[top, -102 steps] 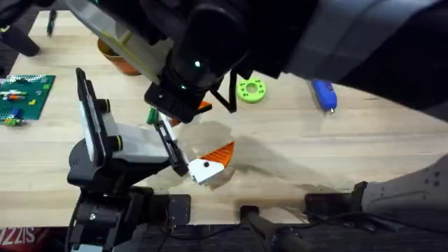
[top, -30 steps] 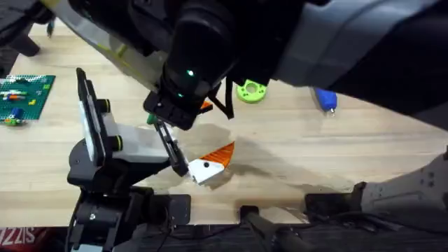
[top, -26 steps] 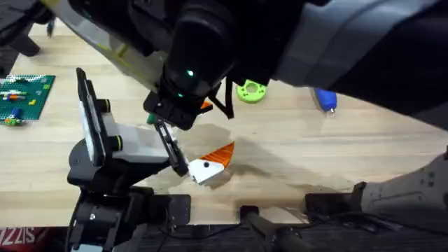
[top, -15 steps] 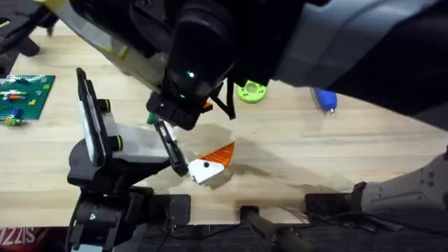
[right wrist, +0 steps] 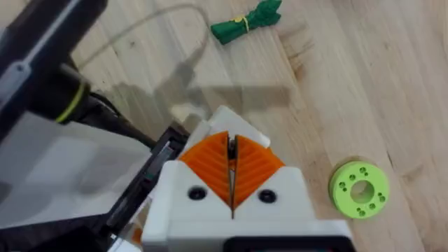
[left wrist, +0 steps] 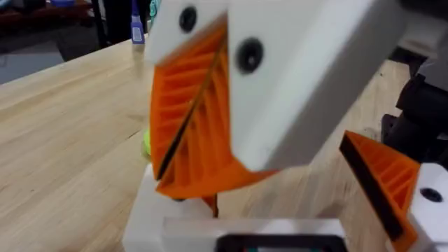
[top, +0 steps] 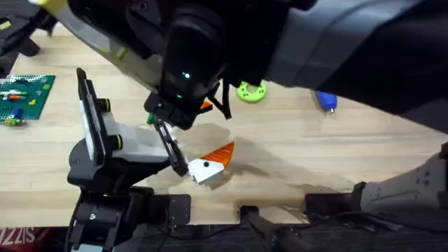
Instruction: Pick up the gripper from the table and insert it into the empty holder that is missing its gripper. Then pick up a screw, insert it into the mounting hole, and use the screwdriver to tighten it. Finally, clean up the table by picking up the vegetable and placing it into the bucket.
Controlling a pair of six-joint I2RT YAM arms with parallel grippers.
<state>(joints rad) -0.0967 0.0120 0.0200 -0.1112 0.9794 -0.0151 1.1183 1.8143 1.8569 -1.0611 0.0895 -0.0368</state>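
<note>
Right wrist view: right gripper (right wrist: 232, 168) pads pressed together, a small dark screw between their tips; vegetable (right wrist: 246, 21) lies on bare table (right wrist: 364, 84) beyond. Overhead: screwdriver (top: 323, 100) near far right, open wood around it. Left gripper (left wrist: 280, 168) spread, empty.

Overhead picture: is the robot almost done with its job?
Not nearly; nothing looks finished yet. In hand: the right pincer, closed, hovers beside the white-and-orange finger. Left to do: the screwdriver lies untouched, and the vegetable waits on the table.
</note>
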